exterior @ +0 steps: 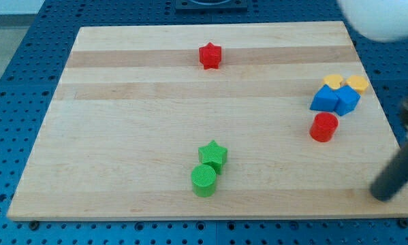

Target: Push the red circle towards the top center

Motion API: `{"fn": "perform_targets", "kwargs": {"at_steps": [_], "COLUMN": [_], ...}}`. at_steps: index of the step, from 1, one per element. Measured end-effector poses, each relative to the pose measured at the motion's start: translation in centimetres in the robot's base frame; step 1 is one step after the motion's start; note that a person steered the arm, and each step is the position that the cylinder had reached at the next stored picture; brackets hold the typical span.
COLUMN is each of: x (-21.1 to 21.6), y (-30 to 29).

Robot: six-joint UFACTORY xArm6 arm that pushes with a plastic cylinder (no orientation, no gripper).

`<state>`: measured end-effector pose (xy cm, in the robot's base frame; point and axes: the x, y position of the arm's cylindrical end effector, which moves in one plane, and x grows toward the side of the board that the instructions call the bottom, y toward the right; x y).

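The red circle (323, 126) is a short red cylinder on the wooden board (135, 136), near the view's right edge, just below the blue blocks. My tip (381, 194) is the lower end of the blurred dark rod at the view's lower right. It stands below and to the right of the red circle, well apart from it. A red star (210, 55) sits near the top centre of the board.
Two blue blocks (335, 99) and two yellow blocks (345, 83) cluster at the right edge above the red circle. A green star (213, 155) touches a green circle (204, 180) at bottom centre. A blurred white robot part (381, 17) fills the upper right corner.
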<state>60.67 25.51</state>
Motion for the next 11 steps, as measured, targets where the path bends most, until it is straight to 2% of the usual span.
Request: {"fn": "perform_targets", "kwargs": {"at_steps": [1, 2, 3, 5, 8, 11], "x": [0.4, -2.6, -7.7, -8.8, -13.7, -25.6], "y": [1.1, -0.7, -4.5, -5.1, -9.4, -16.2]}}
